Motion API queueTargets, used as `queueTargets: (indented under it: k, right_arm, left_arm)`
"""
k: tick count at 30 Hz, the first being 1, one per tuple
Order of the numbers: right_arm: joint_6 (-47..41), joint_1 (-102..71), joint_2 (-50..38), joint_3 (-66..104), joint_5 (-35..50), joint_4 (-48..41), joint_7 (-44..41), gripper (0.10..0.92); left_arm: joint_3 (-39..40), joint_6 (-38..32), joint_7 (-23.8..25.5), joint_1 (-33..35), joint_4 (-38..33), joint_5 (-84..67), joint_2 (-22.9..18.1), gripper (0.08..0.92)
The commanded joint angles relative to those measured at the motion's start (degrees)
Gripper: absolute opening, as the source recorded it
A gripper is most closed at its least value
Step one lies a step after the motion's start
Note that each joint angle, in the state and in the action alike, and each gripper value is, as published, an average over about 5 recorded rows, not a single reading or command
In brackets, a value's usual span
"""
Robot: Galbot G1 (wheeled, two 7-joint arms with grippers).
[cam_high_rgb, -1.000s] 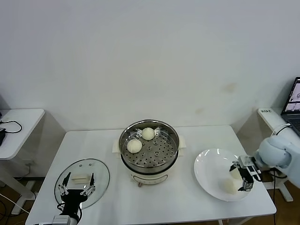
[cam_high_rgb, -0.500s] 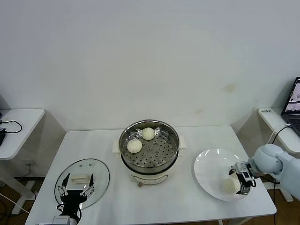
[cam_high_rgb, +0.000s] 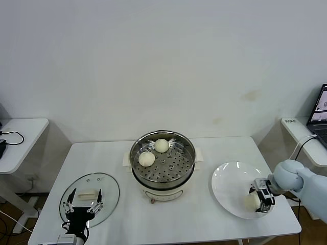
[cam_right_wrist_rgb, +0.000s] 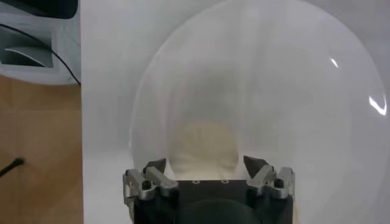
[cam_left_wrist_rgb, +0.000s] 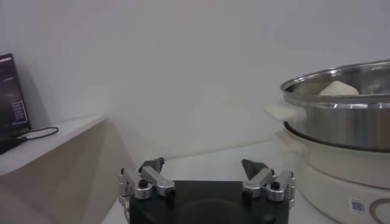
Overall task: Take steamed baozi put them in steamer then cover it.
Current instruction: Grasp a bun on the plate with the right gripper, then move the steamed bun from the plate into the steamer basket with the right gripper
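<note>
The steamer (cam_high_rgb: 176,173) stands mid-table with two baozi (cam_high_rgb: 161,145) (cam_high_rgb: 146,158) on its perforated tray. A third baozi (cam_high_rgb: 251,202) lies on the white plate (cam_high_rgb: 230,184) at the right. My right gripper (cam_high_rgb: 261,197) is low over the plate and open, its fingers either side of that baozi (cam_right_wrist_rgb: 203,146) without closing on it; the gripper also shows in the right wrist view (cam_right_wrist_rgb: 205,165). The cover (cam_high_rgb: 104,191) lies flat at the front left. My left gripper (cam_high_rgb: 82,208) hangs open over it, empty. A fourth baozi is not clearly in view.
The left wrist view shows the steamer (cam_left_wrist_rgb: 341,122) off to one side of the open left gripper (cam_left_wrist_rgb: 204,167). A small side table (cam_high_rgb: 20,135) stands at the left, and a laptop (cam_high_rgb: 322,109) on a stand at the right. The plate lies near the table's right front edge.
My right gripper has dropped lower and shifted slightly inward over the plate, closing in on the baozi. The left arm has not moved.
</note>
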Motion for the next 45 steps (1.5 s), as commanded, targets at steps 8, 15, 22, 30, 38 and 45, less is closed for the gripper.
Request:
queueTargets:
  k: [8,15,22,30,38,45]
  right_arm:
    - [-0.07,1.60,0.47,0.11,0.60,-0.43,-1.83,0.630]
    - [-0.36,6.04,0.19,-0.42,2.59,0.81,-3.26,0.582]
    - [-0.61,18.86,-0.31,-5.42,7.08,0.68,-4.58,0.569]
    - [-1.73,37.45,2.47,-13.24,13.67,-0.50,-6.89,0.568]
    - [-2.50,54.07,12.05,-24.12,19.58,-2.35,-4.54,0.571]
    - [-2.46,60.11,21.90,-30.13,23.21,-2.71,-1.21,0.576]
  left_arm:
    - [-0.20,-0.08,-0.09,0.36,-0.58,-0.01,-0.22,0.823]
    - [-0.21,-0.01,-0.16,0.52,-1.57,0.00,-0.35,0.823]
    - [-0.47,0.01,-0.14,0.52,-2.05,-0.20,-0.10,0.823]
    - [-0.40,-0.03,-0.12,0.32,-2.33,-0.40,0.10,0.823]
    - [-0.67,-0.03,-0.13,0.30,-2.57,-0.73,0.63,0.823]
    - [-0.93,0.06,-0.15,-0.06,-2.38,-0.94,0.71,0.823]
